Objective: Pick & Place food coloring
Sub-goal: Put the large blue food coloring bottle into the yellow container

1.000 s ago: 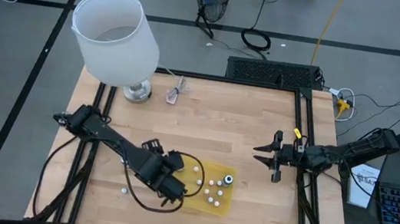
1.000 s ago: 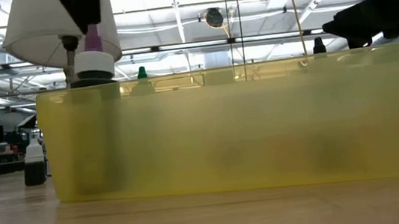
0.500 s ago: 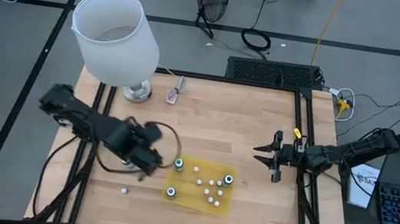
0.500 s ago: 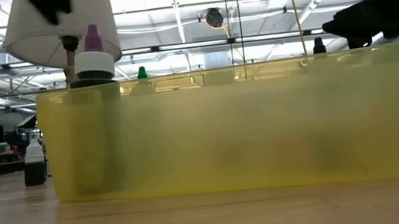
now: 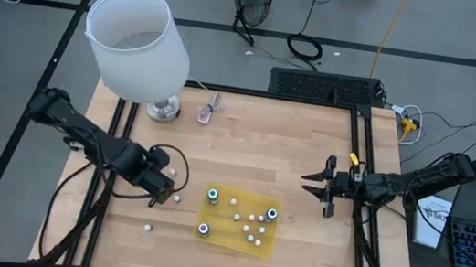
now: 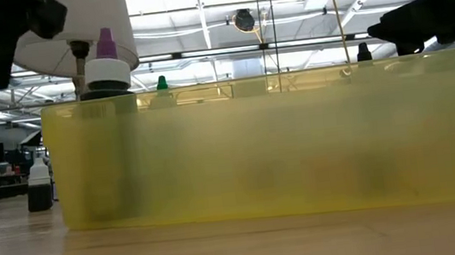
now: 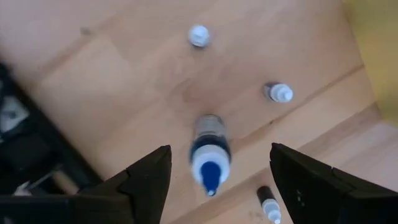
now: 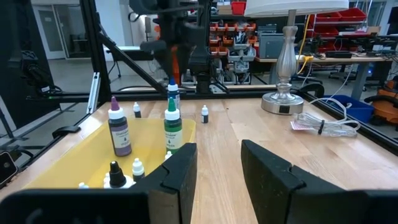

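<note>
The food coloring bottles are split between a flat yellow tray and the bare table to its left. A purple-capped bottle and a green one stand in the tray among small white-capped ones. A blue-capped bottle stands upright on the wood left of the tray. My left gripper hangs open above it, pointing down, one finger on each side and apart from it. Tiny bottles lie nearby. My right gripper waits open and level at the table's right side.
A white-shaded lamp stands at the far left corner, with a clear pinkish object beside its foot. Small bottles stand loose on the wood near the left front. Black rails run along both table sides.
My left gripper has gone from over the tray's near left corner toward the table's left edge and a little farther back, rolling as it went. A bottle now stands uncovered in that tray corner. The right arm has kept still.
</note>
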Robot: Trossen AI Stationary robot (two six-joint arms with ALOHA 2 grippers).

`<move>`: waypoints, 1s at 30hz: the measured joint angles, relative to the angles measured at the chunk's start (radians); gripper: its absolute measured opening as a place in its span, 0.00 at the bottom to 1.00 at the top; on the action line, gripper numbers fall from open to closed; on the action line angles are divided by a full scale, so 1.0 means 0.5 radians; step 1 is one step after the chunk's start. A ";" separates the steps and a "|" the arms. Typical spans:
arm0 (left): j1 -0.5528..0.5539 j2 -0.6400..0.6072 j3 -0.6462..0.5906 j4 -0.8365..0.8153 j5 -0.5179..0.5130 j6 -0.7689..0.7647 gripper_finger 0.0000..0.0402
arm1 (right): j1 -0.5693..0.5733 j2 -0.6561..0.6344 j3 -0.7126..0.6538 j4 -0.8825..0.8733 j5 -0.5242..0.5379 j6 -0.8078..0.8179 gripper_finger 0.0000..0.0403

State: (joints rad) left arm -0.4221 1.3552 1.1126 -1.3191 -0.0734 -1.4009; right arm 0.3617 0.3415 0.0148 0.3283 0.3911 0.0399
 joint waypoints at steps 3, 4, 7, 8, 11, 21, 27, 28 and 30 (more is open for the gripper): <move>0.000 0.000 -0.086 0.080 0.092 0.042 0.65 | 0.000 -0.001 0.000 0.000 0.000 0.000 0.28; 0.000 0.000 -0.103 0.085 0.114 0.041 0.65 | 0.000 0.000 0.000 -0.001 0.000 0.000 0.28; 0.000 0.000 -0.129 0.093 0.131 0.002 0.66 | 0.000 0.000 0.001 0.000 0.000 0.000 0.28; 0.000 0.000 -0.140 0.094 0.131 -0.005 0.66 | 0.000 0.000 0.000 0.000 0.000 0.000 0.28; -0.011 -0.001 -0.192 0.156 0.131 -0.036 0.67 | 0.000 0.000 0.000 0.000 0.000 0.000 0.28; -0.030 -0.001 -0.447 0.574 0.220 -0.039 0.64 | -0.001 0.000 0.000 0.000 0.000 0.000 0.28; -0.078 0.000 -0.539 0.577 0.237 -0.109 0.65 | -0.001 0.000 0.001 0.000 0.000 0.000 0.28; -0.086 0.000 -0.545 0.588 0.243 -0.119 0.65 | 0.000 0.000 0.000 0.000 0.000 0.000 0.28; -0.103 0.000 -0.550 0.616 0.251 -0.121 0.64 | -0.001 0.000 0.001 0.000 0.000 0.000 0.28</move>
State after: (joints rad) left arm -0.4734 1.3552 0.8375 -1.0110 0.0523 -1.4616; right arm 0.3614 0.3412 0.0151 0.3283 0.3912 0.0399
